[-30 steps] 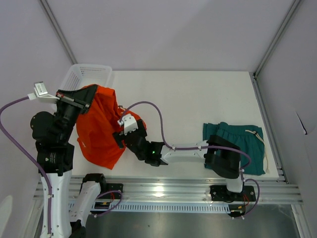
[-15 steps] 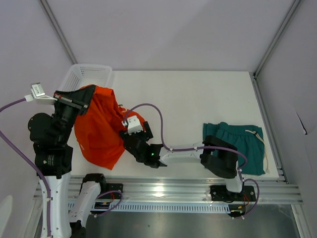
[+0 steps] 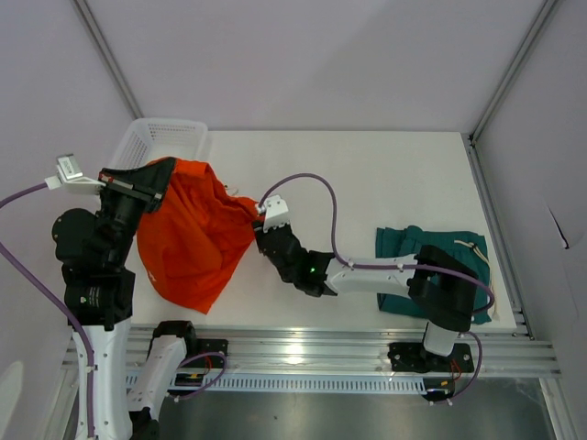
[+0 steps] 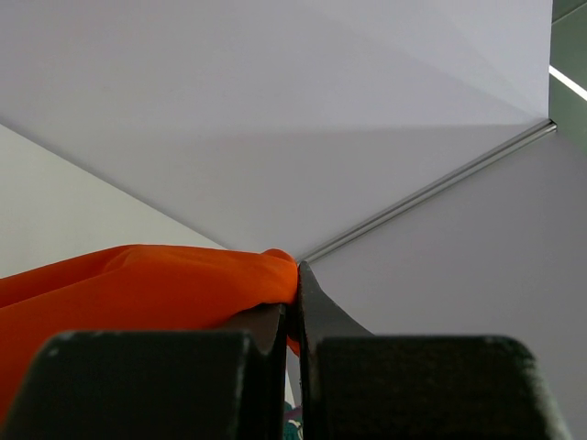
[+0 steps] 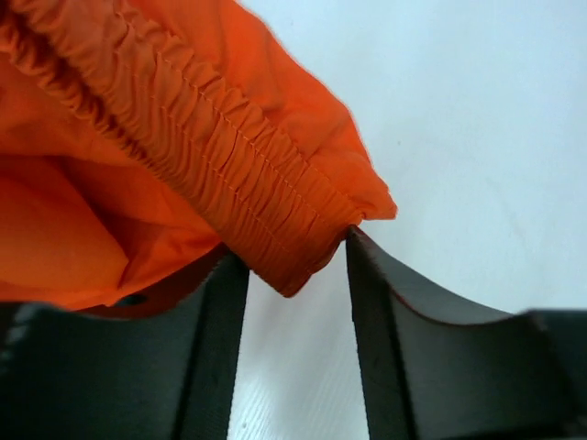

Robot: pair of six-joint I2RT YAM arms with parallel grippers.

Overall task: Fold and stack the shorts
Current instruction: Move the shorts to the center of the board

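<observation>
The orange shorts (image 3: 193,238) hang in the air over the table's left side, held by my left gripper. My left gripper (image 3: 156,171) is shut on an upper edge of them, with orange cloth (image 4: 165,284) pinched at its fingertips (image 4: 295,275). My right gripper (image 3: 260,217) is closing on the gathered elastic waistband (image 5: 229,165) at its right corner; its jaws (image 5: 293,252) stand partly closed, both touching the band. The teal-green shorts (image 3: 459,266) lie flat on the table at the right, with a white drawstring showing and the right arm partly covering them.
A white mesh basket (image 3: 160,137) stands at the back left corner, just behind the orange shorts. The white table (image 3: 367,174) ends at a metal rail along the near edge. Purple cables loop off both arms.
My right gripper has narrowed around the waistband corner and moved right and away from the near edge to grasp the orange shorts. The left gripper has stayed in place.
</observation>
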